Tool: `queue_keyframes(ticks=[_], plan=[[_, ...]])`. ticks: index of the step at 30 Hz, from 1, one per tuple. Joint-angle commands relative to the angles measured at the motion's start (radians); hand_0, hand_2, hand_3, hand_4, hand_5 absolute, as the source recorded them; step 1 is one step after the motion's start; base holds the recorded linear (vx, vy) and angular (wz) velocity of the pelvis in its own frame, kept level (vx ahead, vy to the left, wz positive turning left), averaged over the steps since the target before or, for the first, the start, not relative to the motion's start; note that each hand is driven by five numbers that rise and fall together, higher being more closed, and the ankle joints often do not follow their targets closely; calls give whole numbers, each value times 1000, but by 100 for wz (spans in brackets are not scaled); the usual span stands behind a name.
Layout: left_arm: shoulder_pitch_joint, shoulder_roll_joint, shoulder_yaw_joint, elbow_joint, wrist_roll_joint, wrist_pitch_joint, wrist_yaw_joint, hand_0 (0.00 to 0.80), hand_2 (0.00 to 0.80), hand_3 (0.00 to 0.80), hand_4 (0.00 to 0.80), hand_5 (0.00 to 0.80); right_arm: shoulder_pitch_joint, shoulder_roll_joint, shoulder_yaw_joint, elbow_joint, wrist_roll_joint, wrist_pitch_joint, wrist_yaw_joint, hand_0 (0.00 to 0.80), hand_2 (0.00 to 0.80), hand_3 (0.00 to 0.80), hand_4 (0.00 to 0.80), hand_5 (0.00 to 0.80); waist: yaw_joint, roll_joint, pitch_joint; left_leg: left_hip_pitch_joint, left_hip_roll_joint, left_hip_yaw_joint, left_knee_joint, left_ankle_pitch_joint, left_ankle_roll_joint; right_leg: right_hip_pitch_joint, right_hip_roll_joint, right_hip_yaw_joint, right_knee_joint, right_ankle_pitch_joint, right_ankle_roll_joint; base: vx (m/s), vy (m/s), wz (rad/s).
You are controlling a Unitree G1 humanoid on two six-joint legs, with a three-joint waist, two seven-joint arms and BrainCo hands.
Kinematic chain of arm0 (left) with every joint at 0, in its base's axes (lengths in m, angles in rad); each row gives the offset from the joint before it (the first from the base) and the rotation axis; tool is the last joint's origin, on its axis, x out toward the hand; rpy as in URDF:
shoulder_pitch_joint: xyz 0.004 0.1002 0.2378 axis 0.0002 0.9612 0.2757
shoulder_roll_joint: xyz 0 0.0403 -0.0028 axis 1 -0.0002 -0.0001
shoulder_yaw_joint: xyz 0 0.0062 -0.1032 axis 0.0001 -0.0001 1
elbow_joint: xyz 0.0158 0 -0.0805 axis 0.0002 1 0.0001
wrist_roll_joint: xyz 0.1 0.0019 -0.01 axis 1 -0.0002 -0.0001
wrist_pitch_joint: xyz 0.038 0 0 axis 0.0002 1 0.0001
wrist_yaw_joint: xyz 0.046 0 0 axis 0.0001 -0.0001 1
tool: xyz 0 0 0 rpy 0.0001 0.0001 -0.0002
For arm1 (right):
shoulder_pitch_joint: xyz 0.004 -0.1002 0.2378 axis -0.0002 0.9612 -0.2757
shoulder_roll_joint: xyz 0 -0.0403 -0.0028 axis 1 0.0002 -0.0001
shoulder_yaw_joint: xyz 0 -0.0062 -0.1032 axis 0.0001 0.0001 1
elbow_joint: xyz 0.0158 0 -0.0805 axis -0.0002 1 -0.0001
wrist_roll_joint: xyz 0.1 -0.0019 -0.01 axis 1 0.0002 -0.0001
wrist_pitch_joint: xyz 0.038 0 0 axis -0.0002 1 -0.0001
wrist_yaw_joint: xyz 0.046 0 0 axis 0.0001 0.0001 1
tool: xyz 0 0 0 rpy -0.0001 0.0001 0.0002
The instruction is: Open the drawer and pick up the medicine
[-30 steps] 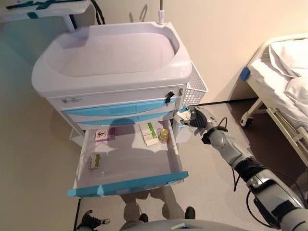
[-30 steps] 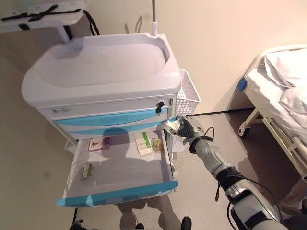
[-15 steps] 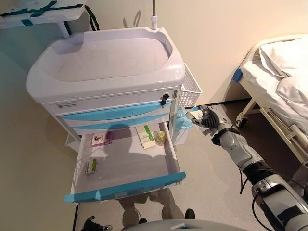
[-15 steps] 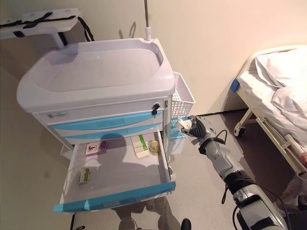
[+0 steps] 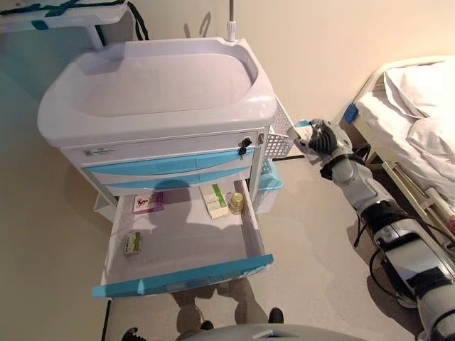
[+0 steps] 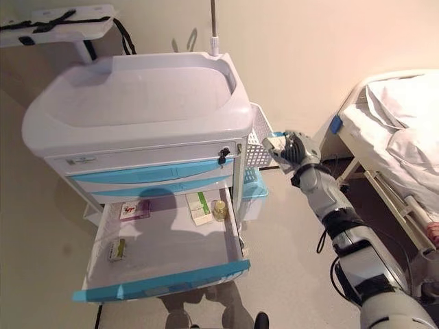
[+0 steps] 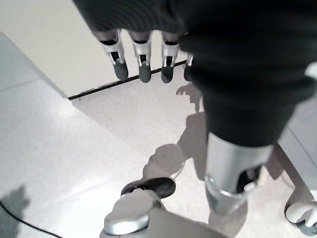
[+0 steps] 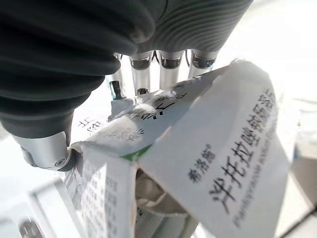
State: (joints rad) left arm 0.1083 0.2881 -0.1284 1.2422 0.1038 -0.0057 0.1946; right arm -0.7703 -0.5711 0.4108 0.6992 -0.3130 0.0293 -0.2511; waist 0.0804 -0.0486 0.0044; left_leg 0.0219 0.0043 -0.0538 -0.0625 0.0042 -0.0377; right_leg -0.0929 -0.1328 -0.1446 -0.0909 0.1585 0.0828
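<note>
The cart's bottom drawer (image 5: 181, 273) stands pulled open, with a blue front. Inside lie a red-and-white box (image 5: 148, 203), a green-and-white box (image 5: 214, 200), a small yellowish bottle (image 5: 236, 204) and a small green box (image 5: 132, 243). My right hand (image 5: 323, 138) is shut on a white medicine box (image 8: 208, 148), crumpled in its fingers, and holds it up beside the cart's white side basket (image 5: 281, 131). In the right eye view the box (image 6: 276, 145) shows at the hand's left. My left hand (image 7: 143, 59) hangs low over the floor with straight fingers and holds nothing.
The white and blue medical cart (image 5: 156, 92) has a basin-shaped top and closed upper drawers. A hospital bed (image 5: 412, 114) with white bedding stands at the right. A blue bin (image 5: 270, 181) sits low on the cart's right side. A wall runs behind.
My right hand has lifted the medicine box from beside the open drawer's right edge up to the level of the side basket. The camera has shifted a little.
</note>
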Motion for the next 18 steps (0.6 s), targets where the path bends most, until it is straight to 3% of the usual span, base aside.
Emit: queue_keyframes(ticks=[1, 18], plan=[[-52, 59, -30, 59, 0, 2, 13, 0, 0, 0, 0, 0, -167, -43, 38, 62, 47, -11, -52, 800, 800, 800, 800, 800, 39, -48, 7, -103, -31, -36, 2, 38, 19, 44, -6, -5, 32, -68, 76, 0, 0, 0], [-69, 87, -51, 66, -26, 0, 33, 0, 0, 0, 0, 0, -453, -13, 174, 229, 66, -7, -59, 800, 800, 800, 800, 800, 66, -88, 32, -135, -42, -51, 13, 41, 24, 17, -9, -15, 40, -59, 78, 1, 0, 1]])
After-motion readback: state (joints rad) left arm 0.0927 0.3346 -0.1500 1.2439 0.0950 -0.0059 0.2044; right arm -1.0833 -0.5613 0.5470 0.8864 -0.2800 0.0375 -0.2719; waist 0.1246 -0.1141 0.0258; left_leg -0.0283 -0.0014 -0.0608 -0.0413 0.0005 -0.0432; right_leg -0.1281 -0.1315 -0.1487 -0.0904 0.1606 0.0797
